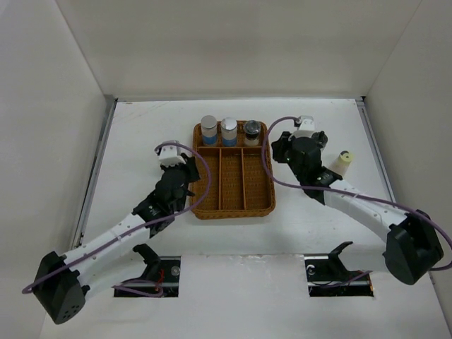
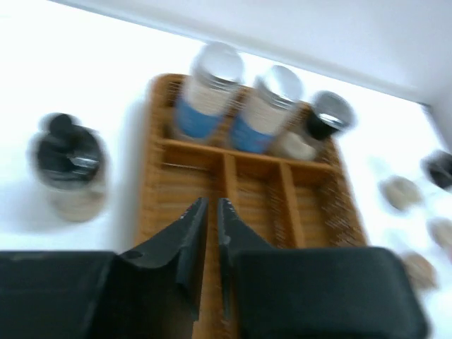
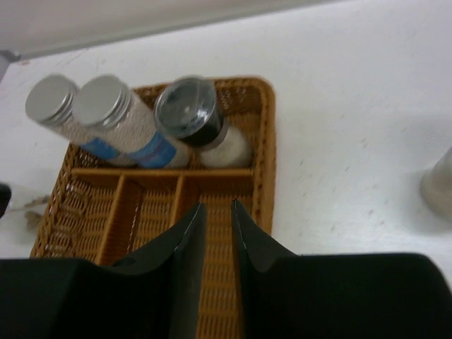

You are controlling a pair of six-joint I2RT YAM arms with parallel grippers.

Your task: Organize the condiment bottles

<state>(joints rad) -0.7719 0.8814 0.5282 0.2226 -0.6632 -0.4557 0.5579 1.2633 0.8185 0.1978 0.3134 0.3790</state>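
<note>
A brown wicker tray (image 1: 234, 199) sits mid-table. Its far compartment holds two silver-capped, blue-labelled bottles (image 1: 209, 130) (image 1: 229, 131) and a dark-lidded jar (image 1: 251, 132); they also show in the right wrist view (image 3: 102, 116). A cream-capped bottle (image 1: 344, 162) stands on the table to the right. The left wrist view shows a dark-lidded jar (image 2: 68, 167) left of the tray and several blurred small jars (image 2: 400, 192) right of it. My left gripper (image 1: 191, 169) (image 2: 212, 203) hangs over the tray's left edge, jaws together, empty. My right gripper (image 1: 280, 145) (image 3: 217, 205) hangs by the tray's right edge, jaws nearly together, empty.
The tray's three long near compartments (image 3: 145, 212) hold nothing. White walls (image 1: 42, 106) close the table on the left, back and right. A pale bottle (image 3: 439, 182) stands at the right edge of the right wrist view. Purple cables (image 1: 268, 159) loop over the tray's edges.
</note>
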